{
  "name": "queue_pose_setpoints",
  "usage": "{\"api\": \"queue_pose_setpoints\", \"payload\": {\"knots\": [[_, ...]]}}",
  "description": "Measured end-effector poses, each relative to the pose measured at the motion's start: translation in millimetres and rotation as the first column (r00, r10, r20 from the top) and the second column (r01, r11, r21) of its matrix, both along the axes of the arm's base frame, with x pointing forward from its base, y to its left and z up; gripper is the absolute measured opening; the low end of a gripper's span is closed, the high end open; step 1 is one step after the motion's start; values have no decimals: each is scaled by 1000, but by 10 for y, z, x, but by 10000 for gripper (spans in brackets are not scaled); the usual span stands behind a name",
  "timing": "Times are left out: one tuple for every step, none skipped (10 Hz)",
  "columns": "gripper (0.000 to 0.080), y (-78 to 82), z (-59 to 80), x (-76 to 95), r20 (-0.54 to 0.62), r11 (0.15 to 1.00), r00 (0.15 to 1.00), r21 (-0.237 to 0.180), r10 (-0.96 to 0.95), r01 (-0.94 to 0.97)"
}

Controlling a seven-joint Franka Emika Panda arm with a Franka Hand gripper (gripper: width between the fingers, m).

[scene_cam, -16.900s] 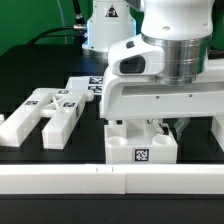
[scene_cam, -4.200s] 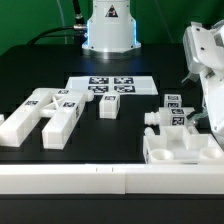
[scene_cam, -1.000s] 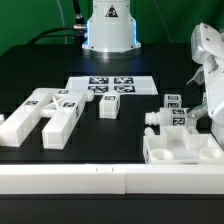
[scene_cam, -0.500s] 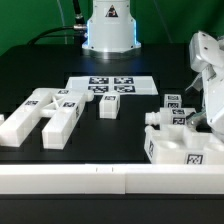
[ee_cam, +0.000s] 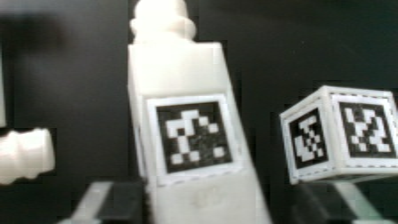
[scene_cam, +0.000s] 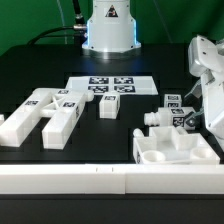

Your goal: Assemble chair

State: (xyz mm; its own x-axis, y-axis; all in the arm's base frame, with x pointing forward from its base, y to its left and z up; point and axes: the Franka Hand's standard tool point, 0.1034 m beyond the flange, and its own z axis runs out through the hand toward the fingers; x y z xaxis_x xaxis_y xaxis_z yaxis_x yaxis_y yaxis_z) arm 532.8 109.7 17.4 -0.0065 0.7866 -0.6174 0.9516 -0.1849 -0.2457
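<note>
End effector point(ee_cam: 199, 204) partly closed, around bar but not yet clamping it point(scene_cam: 165, 118); long axis level, peg end toward exterior view's left.

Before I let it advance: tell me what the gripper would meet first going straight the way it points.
The tagged white bar, which sits right between the fingers of the gripper. The tagged cube beside it looks off the line, though depth is unclear.
</note>
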Motion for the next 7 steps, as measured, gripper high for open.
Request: {"api": "queue_pose_setpoints", "payload": {"knots": [[320,2,4,4,1,1000,1000,0,0,0],[300,2,4,5,1,1000,1000,0,0,0],[300,2,5,5,1,1000,1000,1,0,0],[300,-23,42,-5,-18,1000,1000,-8,6,-6],[300,-77,205,-15,-37,999,999,-37,-7,6],[300,-134,455,-5,-42,997,999,-66,-30,27],[300,-210,687,-8,-48,994,997,-94,-61,56]]}}
